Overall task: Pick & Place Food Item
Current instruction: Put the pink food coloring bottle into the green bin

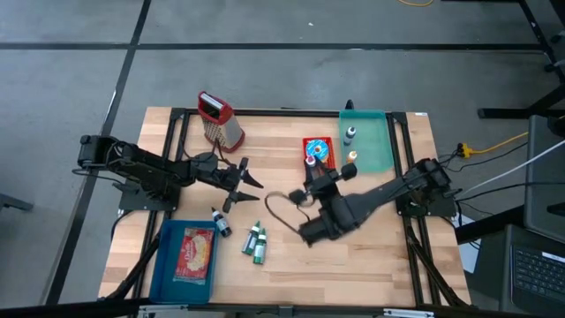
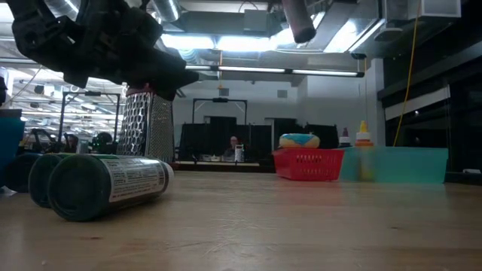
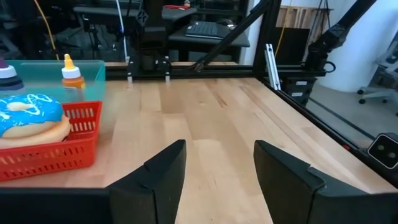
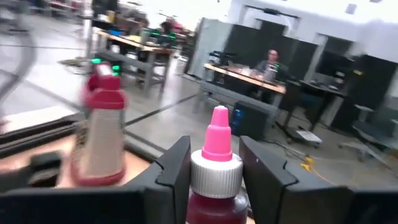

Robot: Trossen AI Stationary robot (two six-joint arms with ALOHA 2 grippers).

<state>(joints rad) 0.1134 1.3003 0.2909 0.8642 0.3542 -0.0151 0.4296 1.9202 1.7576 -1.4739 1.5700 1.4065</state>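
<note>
Right gripper (image 4: pixel 214 171) sits near the table centre, its jaws closed on a small bottle with a pink nozzle cap (image 4: pixel 216 163); the bottle stands upright between the two fingers, dark red below the white collar. In the high view this gripper (image 1: pixel 309 187) lies just at 6 o'clock of the red basket (image 1: pixel 319 150).

Left gripper (image 1: pixel 250 176) hovers at 9 o'clock of centre, jaws parted and holding nothing; bare table (image 3: pixel 211 118) shows between its fingers (image 3: pixel 163 177).

The food item, a blue-frosted donut (image 3: pixel 31 118), sits in the red basket. Teal bin (image 1: pixel 369 141) at 1 o'clock, close to the basket's side, holds an orange-capped bottle (image 3: pixel 72 71) and a dark-capped one (image 1: pixel 350 134).

Box grater (image 1: pixel 218 121) with red top stands at 11 o'clock. Blue tray (image 1: pixel 164 261) at 7 o'clock holds a red snack packet (image 1: pixel 196 252). Two green bottles (image 1: pixel 257 240) lie on their sides at 6 o'clock, a blue-capped bottle (image 1: pixel 220 222) near them.

A person (image 4: pixel 272 62) sits at a desk in the room behind.
</note>
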